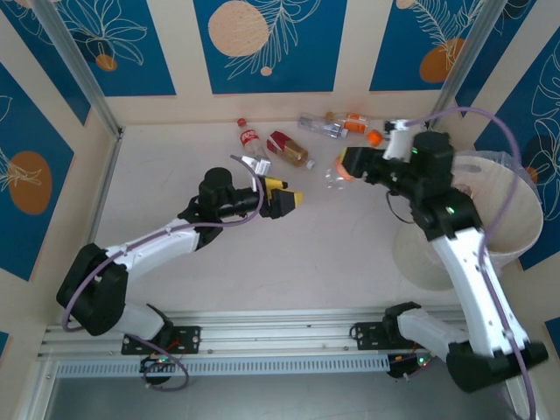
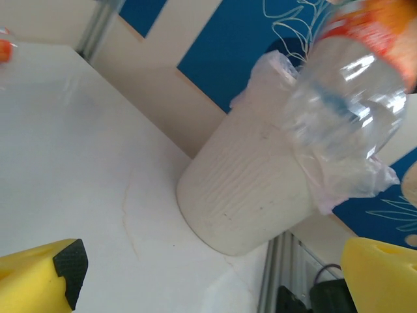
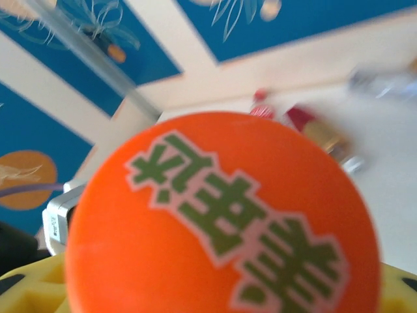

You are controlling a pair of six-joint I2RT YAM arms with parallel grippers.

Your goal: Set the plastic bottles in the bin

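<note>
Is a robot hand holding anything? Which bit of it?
The right gripper holds a clear bottle by its orange cap end; the left gripper is open and empty.

Light: bright, even, diffuse; shadows faint on the table (image 1: pixel 175 175)
Glare: white glints on the clear bottle (image 2: pixel 345 85)
Focus: orange cap (image 3: pixel 221 222) soft, very close; wall (image 3: pixel 195 39) behind it blurred

Large green Chinese-style characters, tilted, stand on the orange bottle cap (image 3: pixel 221 222); meaning unclear.
</note>
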